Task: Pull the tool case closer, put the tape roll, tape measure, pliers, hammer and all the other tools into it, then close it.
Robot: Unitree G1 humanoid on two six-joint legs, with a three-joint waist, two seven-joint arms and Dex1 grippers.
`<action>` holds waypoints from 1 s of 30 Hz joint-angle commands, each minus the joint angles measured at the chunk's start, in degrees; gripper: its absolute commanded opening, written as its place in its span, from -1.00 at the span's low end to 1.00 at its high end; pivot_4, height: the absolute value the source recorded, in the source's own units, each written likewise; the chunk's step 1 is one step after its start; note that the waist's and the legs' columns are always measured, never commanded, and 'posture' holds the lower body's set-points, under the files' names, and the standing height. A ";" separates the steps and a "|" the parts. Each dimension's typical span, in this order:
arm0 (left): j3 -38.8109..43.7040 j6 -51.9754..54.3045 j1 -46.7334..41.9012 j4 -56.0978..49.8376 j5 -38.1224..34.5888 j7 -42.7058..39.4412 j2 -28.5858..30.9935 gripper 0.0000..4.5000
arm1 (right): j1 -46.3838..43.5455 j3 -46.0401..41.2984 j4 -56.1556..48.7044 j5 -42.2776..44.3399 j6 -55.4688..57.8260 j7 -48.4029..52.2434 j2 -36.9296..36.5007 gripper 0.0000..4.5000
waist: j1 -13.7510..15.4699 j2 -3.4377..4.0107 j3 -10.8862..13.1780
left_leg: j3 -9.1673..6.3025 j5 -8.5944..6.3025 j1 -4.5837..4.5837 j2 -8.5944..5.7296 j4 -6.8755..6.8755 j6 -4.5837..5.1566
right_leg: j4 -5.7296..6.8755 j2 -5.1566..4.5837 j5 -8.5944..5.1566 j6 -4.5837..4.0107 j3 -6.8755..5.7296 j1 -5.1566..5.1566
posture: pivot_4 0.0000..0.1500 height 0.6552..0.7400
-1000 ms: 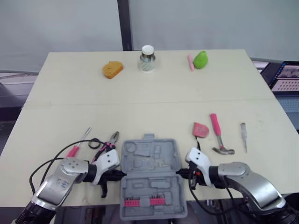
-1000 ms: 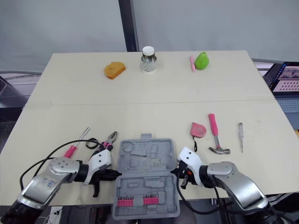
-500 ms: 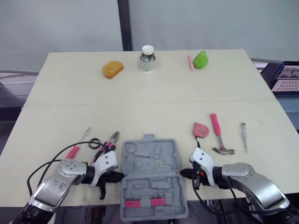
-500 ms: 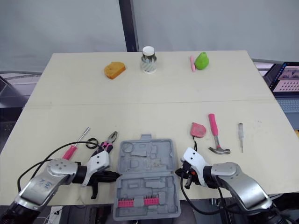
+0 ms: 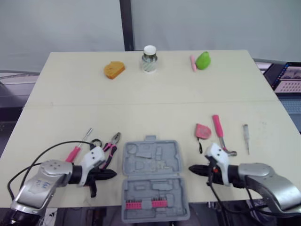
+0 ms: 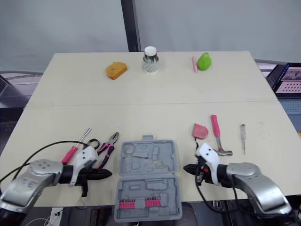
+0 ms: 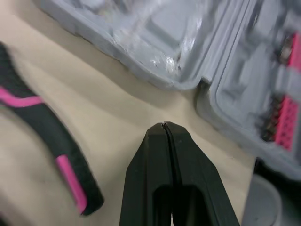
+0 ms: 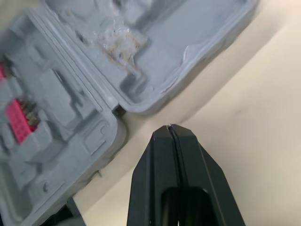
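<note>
1. The tool case sits wide open and flat on the table, right at the near edge, about the middle; the near half holds two rows of pink bits; the far half's moulded slots hold a clear plastic bag of small bits
2. The left gripper is down low just left of the case, around the hinge line, tips aimed at it with a strip of table between; in the left wrist view its fingers are pressed together on nothing
3. The right gripper mirrors that on the case's right side, close but not touching; fingers also squeezed together, nothing between them
4. Left of the case: the pliers with pink-and-black handles, the black tape roll just beside them, then a pink-handled screwdriver
5. Right of the case: the pink tape measure, the hammer just beside it, and a small screwdriver further out
6. Far end of the table: an orange thing, a white-lidded jar, and a green thing
</note>
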 commanded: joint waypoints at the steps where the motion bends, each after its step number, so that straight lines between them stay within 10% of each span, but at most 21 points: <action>1: 15.37 2.17 1.46 1.97 -4.83 2.96 0.09 -0.65 | 1.68 -14.53 8.26 4.82 -2.74 4.50 -2.68 -0.77 | 0.15 0.00 0.00 | 0.01 0.00 0.00 0.00 0.01 0.00 | -0.06 0.01 0.00 0.00 -0.01 0.04 | 1.00 1.00; 7: 29.03 -4.09 5.17 13.14 -2.44 9.12 -0.99 0.69 | -2.26 -25.53 30.05 1.84 -13.13 4.23 -5.75 0.47 | 0.33 0.00 0.00 | 0.16 -0.01 0.25 0.01 -0.09 0.02 | -0.29 0.00 -0.01 -0.01 -0.03 0.27 | 1.00 1.00; 10: 33.04 -9.63 5.41 19.74 -0.57 13.30 -2.07 1.00 | -5.95 -27.58 40.95 -0.07 -18.70 2.61 -6.26 0.99 | 0.15 -0.01 0.00 | 0.22 -0.01 0.25 0.03 -0.11 0.02 | -0.35 0.00 -0.01 -0.02 -0.04 0.27 | 1.00 1.00; 19: 38.28 -19.34 5.45 28.60 0.70 21.87 -4.84 1.00 | -14.39 -28.65 67.11 -5.34 -34.51 -1.69 -8.39 0.99 | 0.01 -0.01 0.00 | 0.28 -0.01 0.24 0.04 -0.10 0.02 | -0.42 -0.03 -0.02 -0.03 -0.06 0.28 | 1.00 1.00; 30: 36.31 -20.74 5.86 28.78 0.50 22.12 -4.05 1.00 | -16.06 -25.92 65.95 -5.13 -34.86 2.38 -8.44 0.99 | -1.08 -0.01 0.00 | 0.37 -0.01 0.26 0.09 -0.18 0.02 | -0.52 -0.03 -0.02 -0.03 -0.07 0.28 | 1.00 1.00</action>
